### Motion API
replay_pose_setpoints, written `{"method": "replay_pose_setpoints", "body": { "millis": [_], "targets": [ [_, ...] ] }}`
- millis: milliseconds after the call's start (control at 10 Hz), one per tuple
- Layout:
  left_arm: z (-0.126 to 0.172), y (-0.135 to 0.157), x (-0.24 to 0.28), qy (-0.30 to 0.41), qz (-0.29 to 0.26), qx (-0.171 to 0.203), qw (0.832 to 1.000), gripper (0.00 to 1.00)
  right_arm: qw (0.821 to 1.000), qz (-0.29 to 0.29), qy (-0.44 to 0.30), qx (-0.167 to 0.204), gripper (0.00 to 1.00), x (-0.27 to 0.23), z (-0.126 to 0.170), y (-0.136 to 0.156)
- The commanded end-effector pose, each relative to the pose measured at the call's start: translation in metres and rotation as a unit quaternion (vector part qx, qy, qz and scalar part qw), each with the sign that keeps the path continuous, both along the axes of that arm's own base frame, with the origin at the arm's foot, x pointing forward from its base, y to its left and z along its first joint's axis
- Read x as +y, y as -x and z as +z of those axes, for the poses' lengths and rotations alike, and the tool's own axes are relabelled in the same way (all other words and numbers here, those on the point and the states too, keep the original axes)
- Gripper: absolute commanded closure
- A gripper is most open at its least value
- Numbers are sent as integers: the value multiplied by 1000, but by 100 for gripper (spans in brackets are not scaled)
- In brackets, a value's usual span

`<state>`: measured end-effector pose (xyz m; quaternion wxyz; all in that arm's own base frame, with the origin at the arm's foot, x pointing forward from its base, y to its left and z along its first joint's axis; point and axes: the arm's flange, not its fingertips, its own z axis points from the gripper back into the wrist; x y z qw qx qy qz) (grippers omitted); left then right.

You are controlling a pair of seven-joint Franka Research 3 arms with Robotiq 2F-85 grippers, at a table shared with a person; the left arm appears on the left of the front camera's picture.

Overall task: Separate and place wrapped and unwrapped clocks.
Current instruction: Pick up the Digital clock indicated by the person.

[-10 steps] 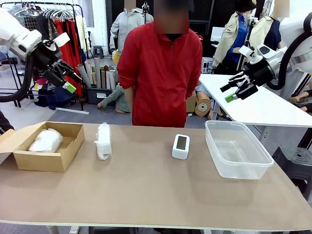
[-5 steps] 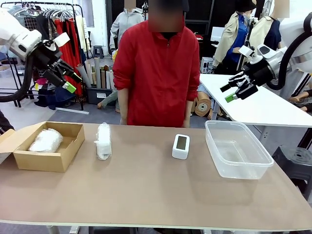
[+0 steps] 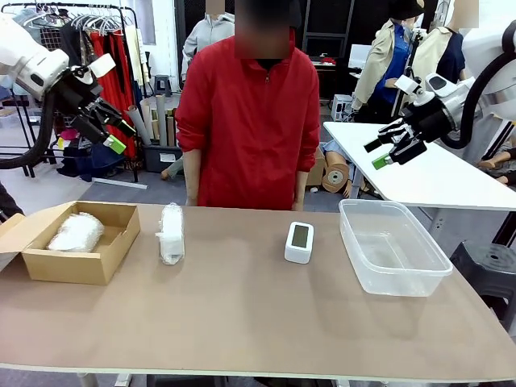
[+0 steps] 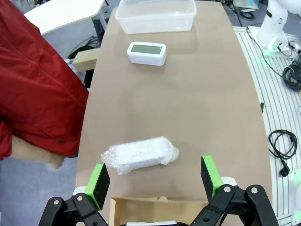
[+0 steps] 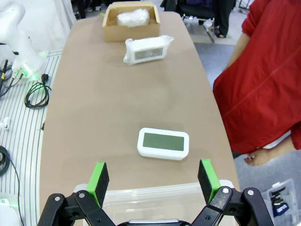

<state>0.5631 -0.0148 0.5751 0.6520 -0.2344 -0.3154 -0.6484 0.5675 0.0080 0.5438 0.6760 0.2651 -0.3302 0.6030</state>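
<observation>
One bubble-wrapped clock (image 3: 171, 233) lies on the brown table, a little right of the cardboard box (image 3: 113, 248); a second wrapped clock (image 3: 76, 232) rests inside that box. The bare white clock (image 3: 299, 242) with a grey screen stands left of the clear plastic tub (image 3: 426, 276). My left gripper (image 3: 114, 132) hangs open high above the table's left end, nothing between its fingers. My right gripper (image 3: 376, 154) hangs open high at the right. From the left wrist I look down on the wrapped clock (image 4: 140, 154) and the bare clock (image 4: 146, 52); from the right wrist, the bare clock (image 5: 163, 143) and the wrapped clock (image 5: 146, 49).
A person in a red jacket (image 3: 247, 121) stands at the table's far edge, arms down, between the wrapped clock and the bare clock. The tub (image 4: 156, 21) holds nothing. A white table (image 3: 435, 173) stands behind on the right. The near half of the brown table (image 3: 242, 322) is bare.
The person has stepped closer to the table's far edge and slightly left. Both arms and all the clocks stay where they were.
</observation>
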Motion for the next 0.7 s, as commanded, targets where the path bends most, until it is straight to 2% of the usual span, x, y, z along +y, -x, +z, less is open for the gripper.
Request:
{"method": "replay_pose_setpoints", "body": {
  "millis": [0, 600],
  "targets": [
    [0, 2, 1, -5, -1, 1, 1000, 0, 1000, -1, 1, -3, 0, 0, 2, 0],
    [0, 2, 1, -5, -1, 1, 1000, 0, 1000, -1, 1, -3, 0, 0, 2, 0]
  ]
}}
